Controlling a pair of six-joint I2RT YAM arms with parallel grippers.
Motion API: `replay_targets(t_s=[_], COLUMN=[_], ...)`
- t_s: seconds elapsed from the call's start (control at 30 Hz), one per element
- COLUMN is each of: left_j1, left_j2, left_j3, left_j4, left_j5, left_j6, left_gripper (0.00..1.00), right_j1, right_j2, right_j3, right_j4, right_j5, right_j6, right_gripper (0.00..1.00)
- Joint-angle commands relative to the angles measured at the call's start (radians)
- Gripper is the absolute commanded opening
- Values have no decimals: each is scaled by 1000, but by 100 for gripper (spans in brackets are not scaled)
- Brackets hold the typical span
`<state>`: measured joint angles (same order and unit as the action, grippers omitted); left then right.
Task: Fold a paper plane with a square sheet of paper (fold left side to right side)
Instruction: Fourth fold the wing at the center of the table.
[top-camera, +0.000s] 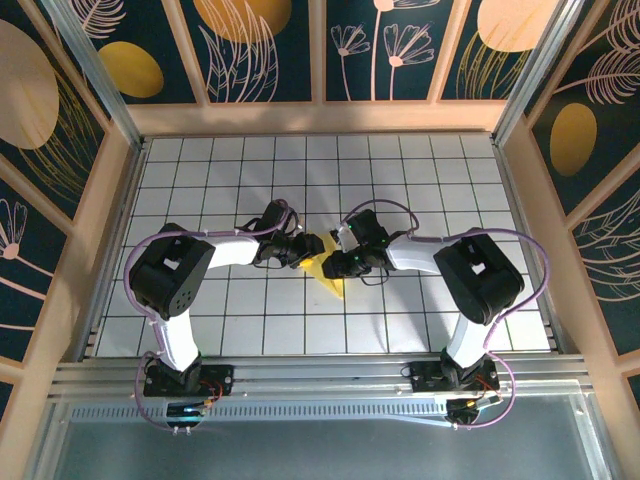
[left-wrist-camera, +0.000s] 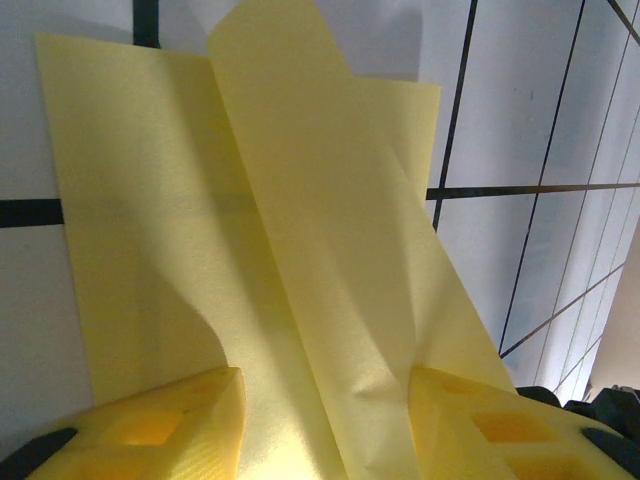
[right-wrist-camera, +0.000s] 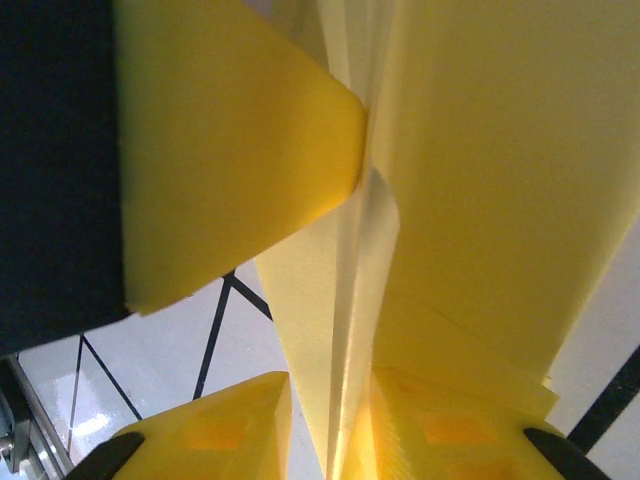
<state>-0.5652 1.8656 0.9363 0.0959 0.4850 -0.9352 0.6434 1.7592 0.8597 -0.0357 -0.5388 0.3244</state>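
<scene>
From above, the left claw (top-camera: 303, 250) and right claw (top-camera: 338, 262) crowd together at the middle of the table (top-camera: 420, 170), hiding most of the yellow sheet of paper (top-camera: 330, 282), one pointed corner poking toward the near edge, free tiles all round. Left wrist: the paper lies creased on the grid, one flap standing up, its near end cut off between fingers (left-wrist-camera: 150, 430) that stand spread, released. Right wrist: folded layers run up through a narrow gap between its fingers (right-wrist-camera: 450, 430), the other claw's finger touching them upper left, and whether this claw pinches them I cannot tell.
</scene>
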Motion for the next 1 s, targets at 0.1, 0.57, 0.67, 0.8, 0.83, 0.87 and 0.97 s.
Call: replay_targets(t_s=[0.1, 0.57, 0.67, 0.8, 0.83, 0.87, 0.97], left_j1=[0, -1, -1, -1, -1, -1, -1], left_j2=[28, 30, 31, 31, 30, 30, 28], left_j3=[-5, -5, -4, -5, -4, -4, -5], left_j4=[-86, -90, -90, -89, -88, -90, -90], left_j5=[-63, -66, -67, -67, -67, -68, -68], left_j6=[22, 23, 24, 23, 23, 24, 23], left_gripper=[47, 47, 47, 47, 47, 47, 47], right_j1=[1, -23, -35, -66, -73, -77, -77], right_j2=[18, -63, -100, -125, -126, -124, -101], right_j3=[10, -9, -20, -39, -45, -47, -38], right_j4=[44, 11, -4, 5, 18, 30, 43], right_j5=[-14, -25, -35, -45, -51, -56, -66], right_j6=[1, -4, -9, -3, 5, 14, 26], right_gripper=[21, 33, 39, 42, 43, 43, 42])
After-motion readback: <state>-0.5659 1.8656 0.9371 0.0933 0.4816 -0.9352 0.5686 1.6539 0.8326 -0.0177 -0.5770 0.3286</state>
